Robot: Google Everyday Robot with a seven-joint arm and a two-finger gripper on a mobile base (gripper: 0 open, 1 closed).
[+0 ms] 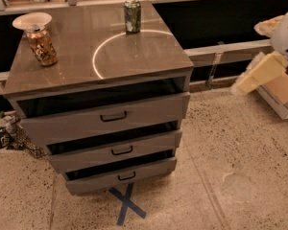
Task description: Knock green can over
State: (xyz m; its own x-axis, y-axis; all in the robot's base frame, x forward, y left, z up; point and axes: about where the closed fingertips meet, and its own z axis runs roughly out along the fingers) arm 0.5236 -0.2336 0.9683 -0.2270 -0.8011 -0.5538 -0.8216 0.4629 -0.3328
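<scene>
Slim green mottled drink can (132, 16) upright about midway back on grey drawer-cabinet top (134, 56). Cream gripper (248, 79) past cabinet's right edge, over floor, well apart from can; grip open.

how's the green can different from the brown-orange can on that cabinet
The green can has a mottled green label; the brown-orange can is patterned brown and orange. The green can stands about midway back on the cabinet top, the brown-orange can at its left, before a pale bowl. Both stand upright. The gripper is off to the right, near neither.
</scene>
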